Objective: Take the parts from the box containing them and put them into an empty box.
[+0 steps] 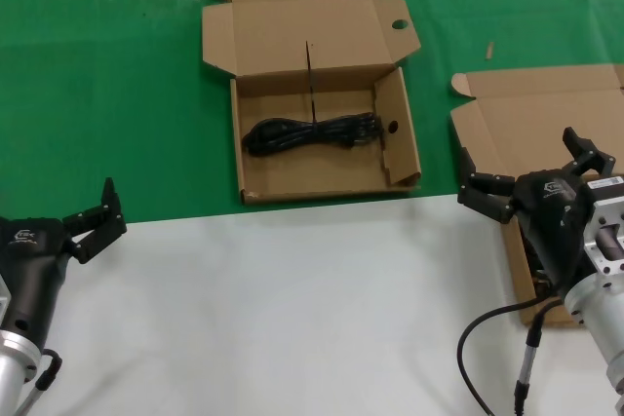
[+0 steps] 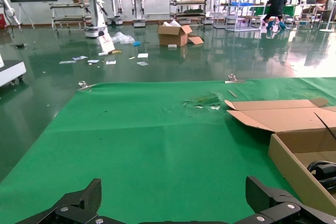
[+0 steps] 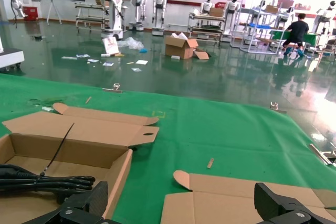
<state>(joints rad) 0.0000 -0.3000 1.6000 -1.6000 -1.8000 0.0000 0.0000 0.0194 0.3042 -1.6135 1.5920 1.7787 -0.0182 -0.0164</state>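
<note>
Right gripper [image 1: 531, 174], fingers spread, hovers over the plain-lidded box [image 1: 546, 114]; one coiled power cable [image 1: 312, 132] already lies in the holed box [image 1: 327, 177], well apart. Cables look limp, light; best pinched mid-bundle. Left gripper [image 1: 93, 218] waits, fingers spread

lighting is even and bright across the work surface, coming from overhead. the white table [image 1: 292, 309] shows flat, without hot spots; the green cloth [image 1: 97, 85] is evenly lit. shadows are soft and short: a faint one lies under the raised flaps of the box with the round hole [image 1: 322, 94], and its inner walls darken the floor slightly beside the black cable [image 1: 312, 132]. the polished hall floor [image 2: 157, 61] carries broad glare and mirror reflections of the stands and figures behind. far background is a little soft. straight edges bow mildly toward the corners in both wrist views.
</note>
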